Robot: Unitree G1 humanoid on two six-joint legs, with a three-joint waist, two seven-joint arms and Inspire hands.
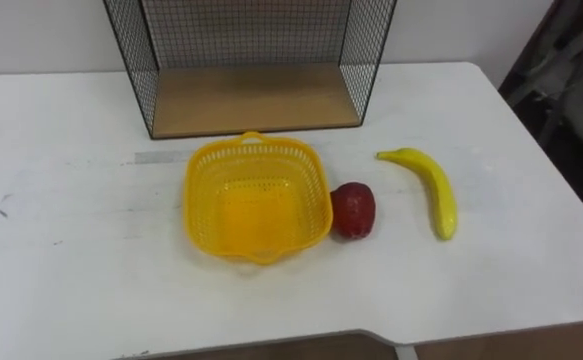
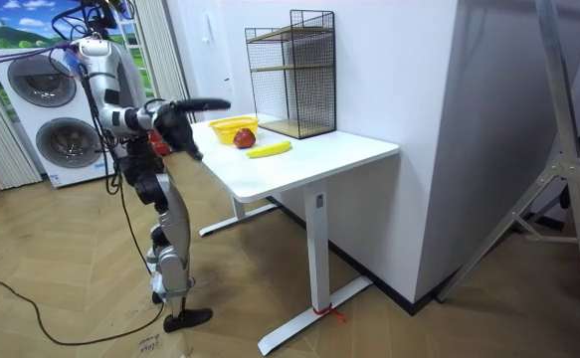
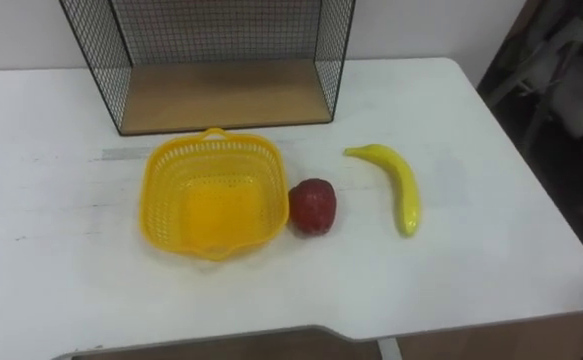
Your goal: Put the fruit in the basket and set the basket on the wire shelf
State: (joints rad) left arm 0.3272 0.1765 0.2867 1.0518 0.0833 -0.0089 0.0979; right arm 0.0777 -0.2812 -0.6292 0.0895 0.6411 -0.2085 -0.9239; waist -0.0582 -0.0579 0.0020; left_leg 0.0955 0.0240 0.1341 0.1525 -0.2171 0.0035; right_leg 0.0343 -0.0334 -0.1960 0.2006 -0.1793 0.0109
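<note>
Basket (image 1: 193, 200) sits empty on the table (image 1: 61, 250) before the wire shelf (image 1: 256, 100), apple (image 1: 353, 210) just beside its right wall, banana (image 1: 433, 185) further right. Our left hand (image 2: 220, 102) and right hand (image 2: 190, 144) hang near the table edge, the right spread open, the left spread or curled we cannot tell. A clumsy reach could roll the apple or shove the basket

I see the flat white worktop (image 1: 61, 260) bright all over. The yellow plastic basket (image 1: 199, 200), round red fruit (image 1: 354, 211) and long yellow banana (image 1: 433, 190) make only small soft shadows. Past its right edge the room is dark.
</note>
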